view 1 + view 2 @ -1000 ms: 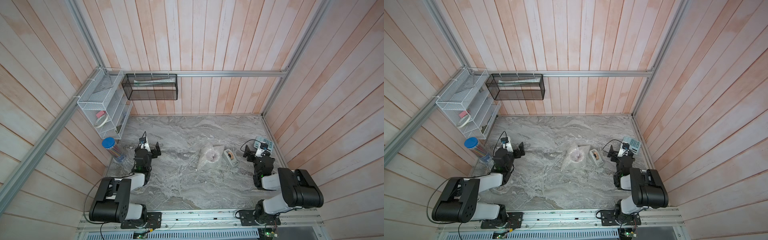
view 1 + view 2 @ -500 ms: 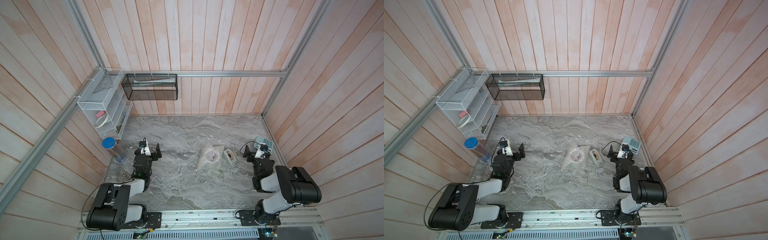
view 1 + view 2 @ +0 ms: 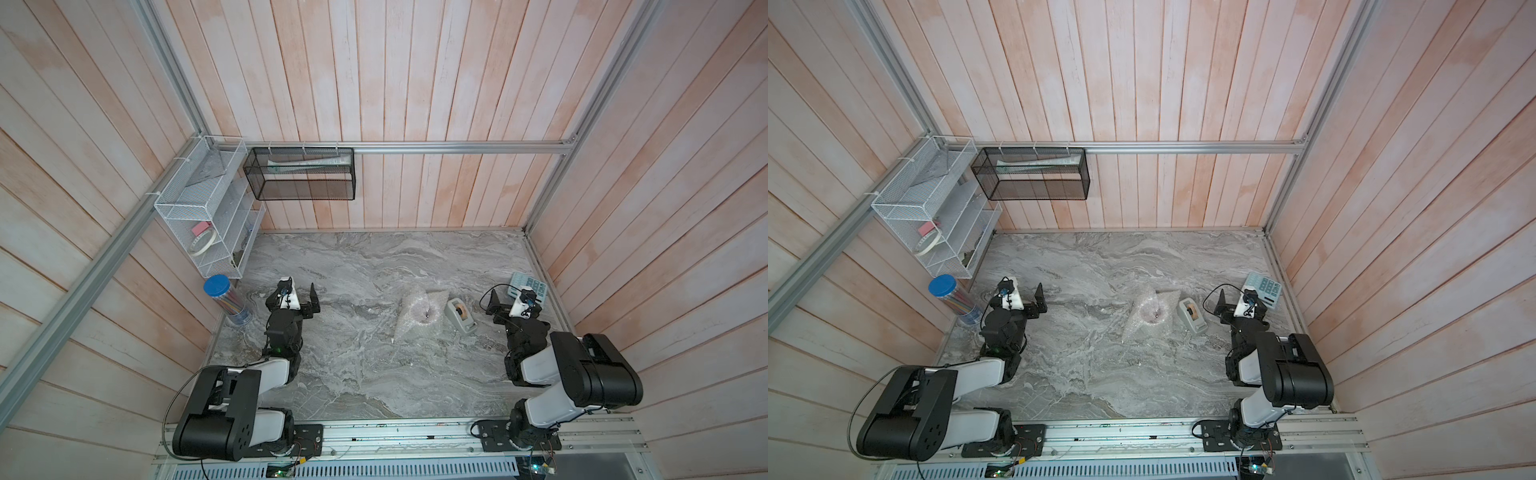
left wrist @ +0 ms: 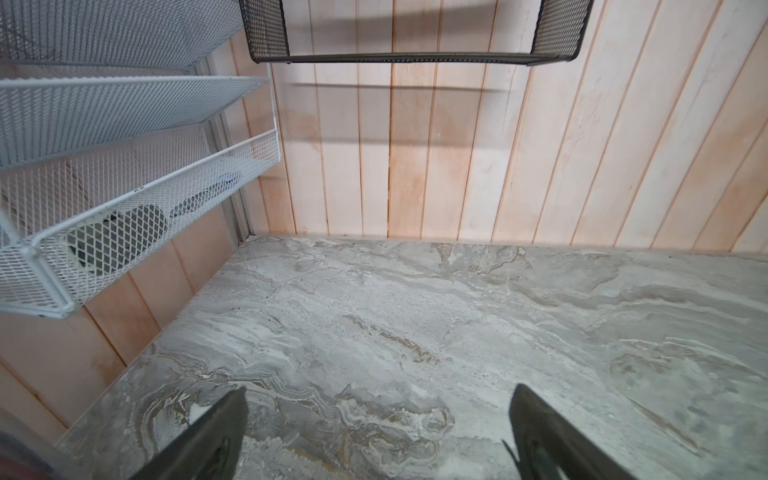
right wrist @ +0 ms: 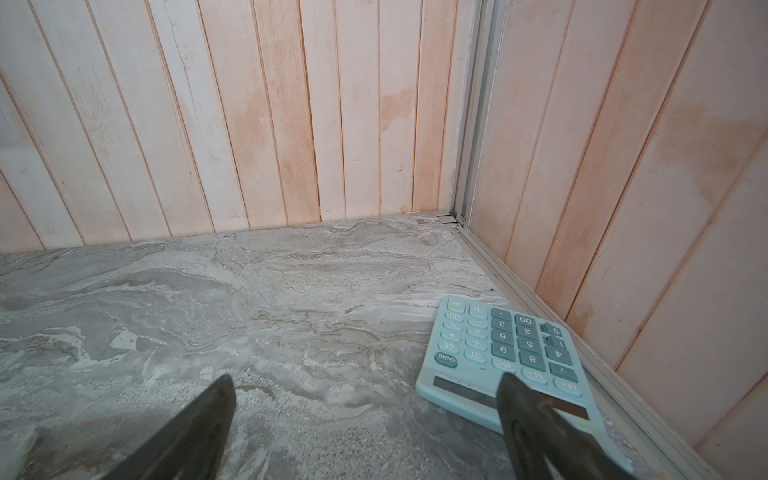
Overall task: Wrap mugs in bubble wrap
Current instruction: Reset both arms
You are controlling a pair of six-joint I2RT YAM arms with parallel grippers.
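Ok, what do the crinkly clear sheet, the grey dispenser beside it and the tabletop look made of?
Crinkly clear bubble sheet: thin plastic film, whitish glints and creases. Grey block-shaped tape dispenser: probably moulded plastic, matte, even-toned. Grey veined tabletop: marble-like swirls, dull finish; real stone or printed laminate, cannot tell.

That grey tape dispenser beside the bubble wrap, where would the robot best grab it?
Probably across its narrow middle, from straight above: the tape dispenser stands long and slim, with both long sides free of the bubble wrap.
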